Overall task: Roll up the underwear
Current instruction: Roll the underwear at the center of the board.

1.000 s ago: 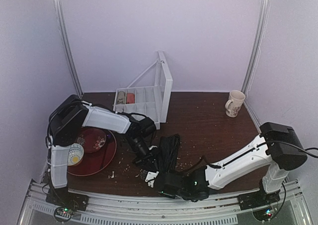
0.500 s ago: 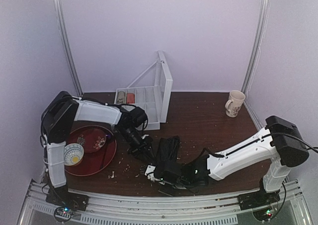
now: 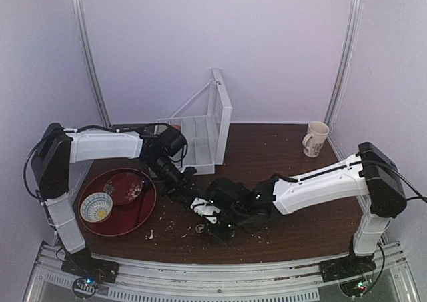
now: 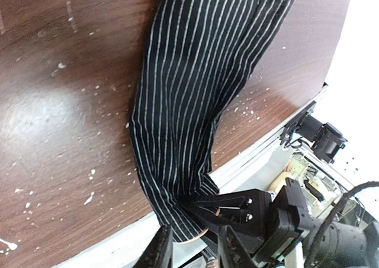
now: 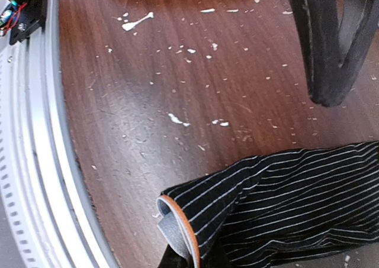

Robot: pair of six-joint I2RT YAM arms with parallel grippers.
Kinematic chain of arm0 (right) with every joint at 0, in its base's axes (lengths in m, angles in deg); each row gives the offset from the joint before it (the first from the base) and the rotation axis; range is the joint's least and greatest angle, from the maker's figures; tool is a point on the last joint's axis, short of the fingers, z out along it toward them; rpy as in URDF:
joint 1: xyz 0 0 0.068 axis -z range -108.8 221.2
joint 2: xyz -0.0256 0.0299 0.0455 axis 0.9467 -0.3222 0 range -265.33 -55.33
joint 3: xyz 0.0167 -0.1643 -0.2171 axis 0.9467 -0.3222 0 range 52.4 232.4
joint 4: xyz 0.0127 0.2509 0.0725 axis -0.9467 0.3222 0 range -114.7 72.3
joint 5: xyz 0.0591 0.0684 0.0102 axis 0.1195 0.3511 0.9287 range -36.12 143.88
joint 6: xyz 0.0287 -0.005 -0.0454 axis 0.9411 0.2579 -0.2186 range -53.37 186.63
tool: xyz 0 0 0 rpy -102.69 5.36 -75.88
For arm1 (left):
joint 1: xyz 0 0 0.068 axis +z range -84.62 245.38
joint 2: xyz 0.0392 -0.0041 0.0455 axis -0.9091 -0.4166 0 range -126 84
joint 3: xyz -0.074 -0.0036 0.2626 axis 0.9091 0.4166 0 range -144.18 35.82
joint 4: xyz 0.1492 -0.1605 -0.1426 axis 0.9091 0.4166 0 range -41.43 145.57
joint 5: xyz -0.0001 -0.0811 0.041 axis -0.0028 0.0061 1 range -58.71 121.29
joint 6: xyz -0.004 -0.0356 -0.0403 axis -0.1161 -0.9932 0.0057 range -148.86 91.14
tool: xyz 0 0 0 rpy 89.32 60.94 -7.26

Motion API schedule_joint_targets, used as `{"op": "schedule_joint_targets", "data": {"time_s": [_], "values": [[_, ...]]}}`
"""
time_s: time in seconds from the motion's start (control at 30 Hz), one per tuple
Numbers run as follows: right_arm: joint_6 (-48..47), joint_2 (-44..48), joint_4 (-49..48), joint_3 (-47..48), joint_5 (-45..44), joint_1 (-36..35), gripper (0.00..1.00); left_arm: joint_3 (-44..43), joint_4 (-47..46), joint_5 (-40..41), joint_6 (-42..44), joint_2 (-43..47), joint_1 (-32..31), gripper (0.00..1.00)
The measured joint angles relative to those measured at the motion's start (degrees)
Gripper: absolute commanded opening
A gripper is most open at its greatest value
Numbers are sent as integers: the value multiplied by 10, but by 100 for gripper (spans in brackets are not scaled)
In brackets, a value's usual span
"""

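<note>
The left gripper [image 3: 188, 192] has let its fingers spread off the underwear [image 4: 195, 102] and drawn back toward the clear box [image 3: 197, 139], its arm swinging out to the left. The right gripper [image 3: 204, 213], pinching the cloth's hemmed end, has lifted it up, the cloth still stretching out lengthwise from it.

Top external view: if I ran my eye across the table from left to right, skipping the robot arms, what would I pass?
Red plate with a bowl on it → clear box → mug.
</note>
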Motion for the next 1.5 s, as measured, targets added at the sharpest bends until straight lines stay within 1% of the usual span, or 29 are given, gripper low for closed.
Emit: {"op": "schedule_joint_targets", "data": {"time_s": [0.23,0.47,0.83,1.03,1.3,1.5], "values": [[4,-45,37,44,112,35,0,31,8,30,-2,34,2,35],[13,-78,53,64,213,68,0,51,12,64,-2,72,16,35],[60,-129,47,82,373,127,0,64,9,100,7,85,23,35],[95,-157,31,100,414,167,0,87,11,92,24,100,17,35],[99,-186,39,134,435,172,0,139,-8,99,52,122,17,35],[90,-223,69,180,474,178,0,176,-42,100,71,132,17,35]]}}
